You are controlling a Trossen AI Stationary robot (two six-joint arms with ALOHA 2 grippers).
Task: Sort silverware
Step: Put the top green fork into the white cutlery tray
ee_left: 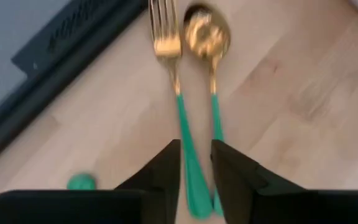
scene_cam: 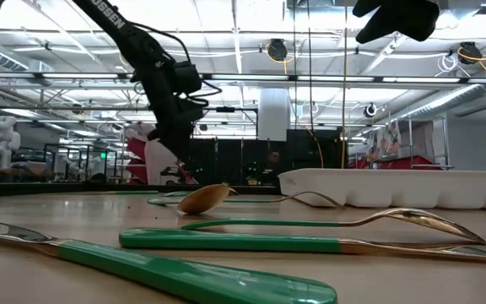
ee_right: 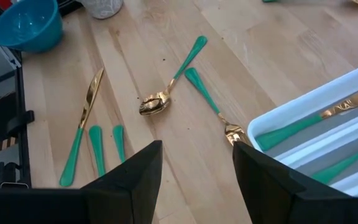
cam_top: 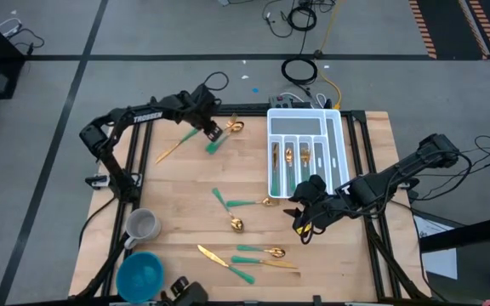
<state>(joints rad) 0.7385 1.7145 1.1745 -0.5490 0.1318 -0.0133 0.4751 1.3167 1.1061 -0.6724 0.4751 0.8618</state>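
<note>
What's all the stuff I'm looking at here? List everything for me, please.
table: one, pale wood, under everything.
tray: one, white, divided into slots, on the table's right side.
cutlery in the tray: three pieces, gold with green handles, lying in the slots.
loose cutlery: about eight pieces, gold with green handles. Three lie by the left pincer, two mid-table, three near the high view's bottom edge.
mug: one, grey, on the table's left side.
bowl: one, blue, just below the mug in the high view.
left pincer: one, dark, over a fork and spoon lying side by side.
right pincer: one, dark, open, beside the tray.
</note>
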